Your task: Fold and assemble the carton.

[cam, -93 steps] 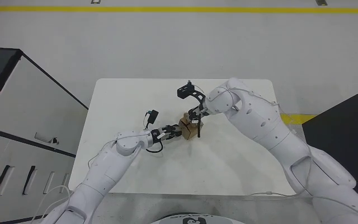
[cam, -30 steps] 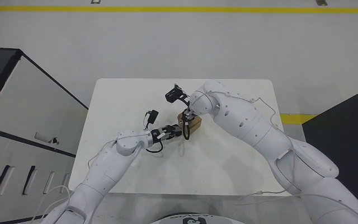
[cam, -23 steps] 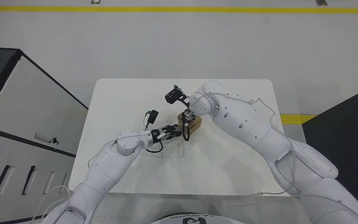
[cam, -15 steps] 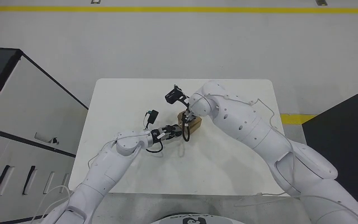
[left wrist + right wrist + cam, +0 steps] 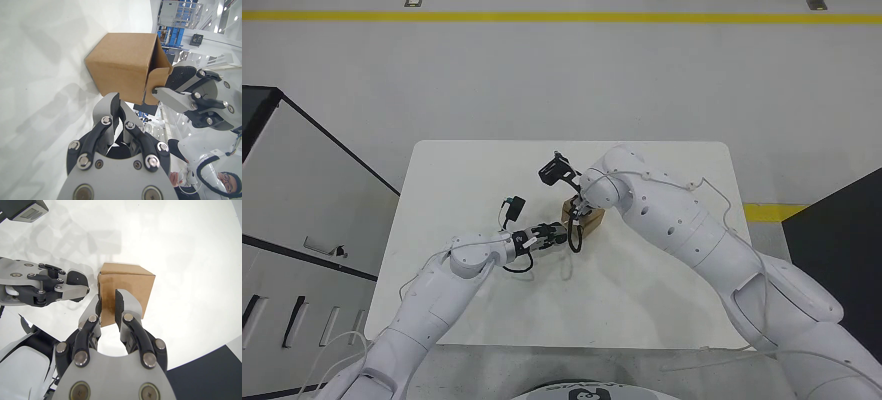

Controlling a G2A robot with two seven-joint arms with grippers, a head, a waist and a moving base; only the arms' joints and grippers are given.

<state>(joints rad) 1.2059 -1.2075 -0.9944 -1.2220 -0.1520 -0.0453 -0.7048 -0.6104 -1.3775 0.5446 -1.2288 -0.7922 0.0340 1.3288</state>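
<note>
Standing squared, the small brown cardboard carton (image 5: 124, 285) has one loose end flap (image 5: 159, 83) at the open jaws of the right gripper (image 5: 107, 296). The left gripper (image 5: 118, 100) is clenched on nothing, with the carton just ahead of its jaws. Judgement: body formed; end closure outstanding.

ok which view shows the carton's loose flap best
The left wrist view: the flap juts from the open end of the carton, with the right gripper open at its edge. The right wrist view shows it between that gripper's fingers, partly hidden. In the top view the carton is a small tan patch between the arms.
</note>
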